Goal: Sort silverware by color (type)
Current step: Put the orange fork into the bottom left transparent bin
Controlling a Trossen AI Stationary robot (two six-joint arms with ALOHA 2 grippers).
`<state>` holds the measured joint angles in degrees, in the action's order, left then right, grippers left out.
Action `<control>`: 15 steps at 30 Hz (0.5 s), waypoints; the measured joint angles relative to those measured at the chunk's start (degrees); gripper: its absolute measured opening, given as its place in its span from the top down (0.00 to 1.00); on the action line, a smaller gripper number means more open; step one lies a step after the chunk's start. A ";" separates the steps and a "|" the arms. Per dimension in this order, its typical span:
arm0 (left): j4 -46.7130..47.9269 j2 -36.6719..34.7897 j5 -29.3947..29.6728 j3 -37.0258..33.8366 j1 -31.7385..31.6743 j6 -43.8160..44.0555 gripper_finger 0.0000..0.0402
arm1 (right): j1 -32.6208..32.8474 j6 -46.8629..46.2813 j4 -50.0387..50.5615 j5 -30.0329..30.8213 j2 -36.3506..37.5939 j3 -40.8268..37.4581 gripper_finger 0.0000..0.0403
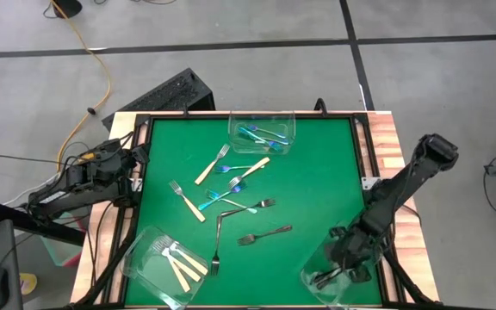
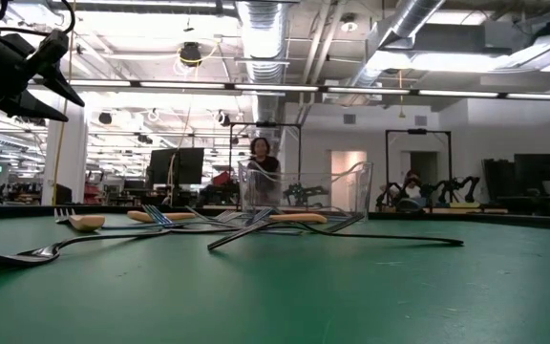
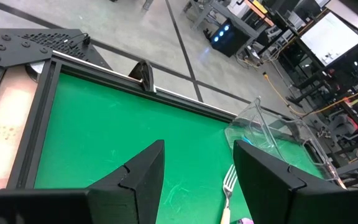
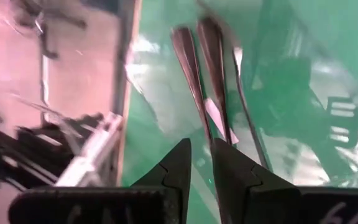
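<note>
Right end effector point(image 1: 341, 269) down inside clear tub point(image 1: 317, 267) at near right corner of bench point(image 1: 317, 172); tub walls glare-streaked, contents hard to read from above. In wrist view, slim dark grey metal forks point(image 4: 207, 68) lying in tub just ahead of the fingers point(image 4: 176, 165), handles smooth and rounded, tines hidden; fingers parted only a narrow gap, nothing seen clamped between them, though a handle runs under the gap. Left end effector point(image 1: 132, 168) parked at bench's left edge, fingers partly open, holding nothing. Loose silverware point(image 1: 231, 185) scattered mid-bench on green felt-like mat: tan, blue and dark metal forks overlapping, individual count unclear. Blue-handled forks point(image 1: 261, 135) in far tub point(image 1: 263, 116); tan-handled forks point(image 1: 182, 263) in near left tub point(image 1: 140, 258), partly cut off at frame edge. Low view: person point(image 2: 259, 153) distant, behind tub, indistinct.
</note>
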<state>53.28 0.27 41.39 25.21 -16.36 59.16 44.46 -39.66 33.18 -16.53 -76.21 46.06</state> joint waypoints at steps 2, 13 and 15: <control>0.00 0.00 0.00 0.00 -0.01 0.00 0.56 | -0.95 0.02 0.02 0.00 2.92 0.00 0.79; 0.00 0.00 -0.02 0.00 0.00 0.00 0.56 | -6.52 -3.88 0.25 0.00 18.57 0.00 0.80; -0.01 0.00 0.00 0.00 0.00 0.00 0.56 | -7.95 -3.91 0.14 0.07 20.50 0.00 0.80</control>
<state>53.28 0.27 41.39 25.21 -16.36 59.16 36.51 -43.57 33.32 -16.47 -55.71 46.06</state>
